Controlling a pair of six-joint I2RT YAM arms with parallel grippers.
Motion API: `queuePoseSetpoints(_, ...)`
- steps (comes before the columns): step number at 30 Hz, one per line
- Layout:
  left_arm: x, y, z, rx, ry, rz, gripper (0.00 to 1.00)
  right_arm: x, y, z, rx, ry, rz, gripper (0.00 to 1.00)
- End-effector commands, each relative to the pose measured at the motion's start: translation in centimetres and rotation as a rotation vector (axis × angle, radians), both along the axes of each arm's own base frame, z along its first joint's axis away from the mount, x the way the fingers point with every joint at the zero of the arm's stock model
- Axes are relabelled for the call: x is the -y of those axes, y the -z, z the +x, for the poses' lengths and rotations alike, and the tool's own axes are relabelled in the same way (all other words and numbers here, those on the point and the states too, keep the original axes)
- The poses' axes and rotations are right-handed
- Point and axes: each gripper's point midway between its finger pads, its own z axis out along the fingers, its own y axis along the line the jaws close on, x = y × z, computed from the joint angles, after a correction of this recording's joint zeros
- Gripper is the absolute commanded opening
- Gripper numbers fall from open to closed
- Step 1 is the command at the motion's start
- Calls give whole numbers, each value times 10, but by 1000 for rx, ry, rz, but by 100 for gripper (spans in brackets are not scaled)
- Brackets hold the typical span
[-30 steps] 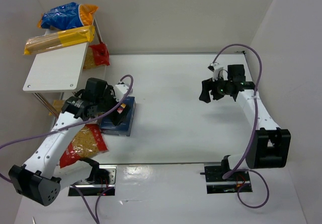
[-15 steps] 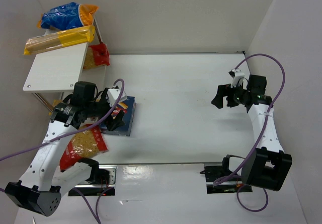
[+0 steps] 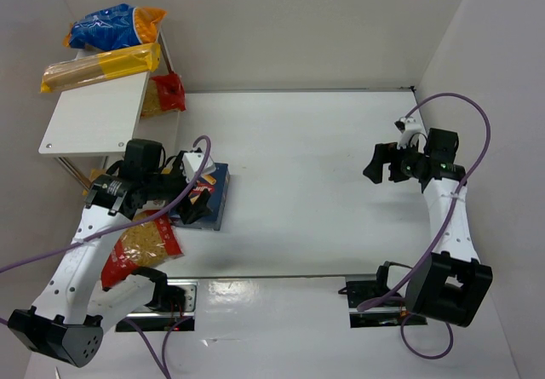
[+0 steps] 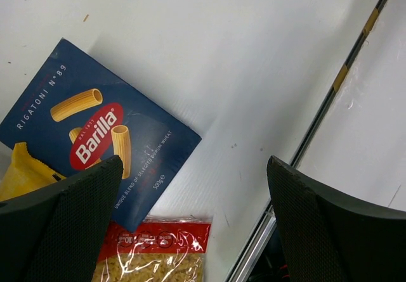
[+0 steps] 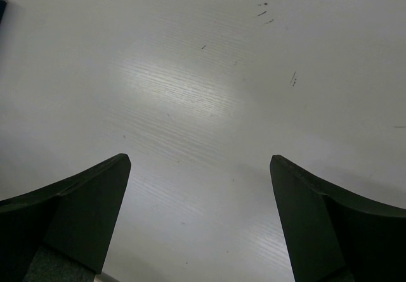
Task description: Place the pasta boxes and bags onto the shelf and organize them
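Blue box (image 4: 95, 136), partly cut off, lies below spread left end effector (image 4: 193, 168), seemingly untouched; right end effector (image 5: 200, 161) also spread.

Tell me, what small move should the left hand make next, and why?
Probably lower the open left hand onto the dark blue box and close on it: the box lies flat on the table beneath it, not yet on the shelf.

Top view: left arm (image 3: 85, 243) covers much of dark blue box (image 3: 217, 200); shelf board (image 3: 94, 115) hides most of red-ended bag (image 3: 169, 94). Left wrist view: short-pasta bag (image 4: 155, 244) cut off at bottom edge.
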Motion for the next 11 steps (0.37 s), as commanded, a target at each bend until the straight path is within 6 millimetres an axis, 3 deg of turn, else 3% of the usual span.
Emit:
queuePoseSetpoints(1,4,-3,-4,14,41,-22,100,1,-11,-1,47,-1,1,99)
queuePoseSetpoints(11,4,0,-4,-4,41,-18,100,1,-13,-2,59,-6,-8,99)
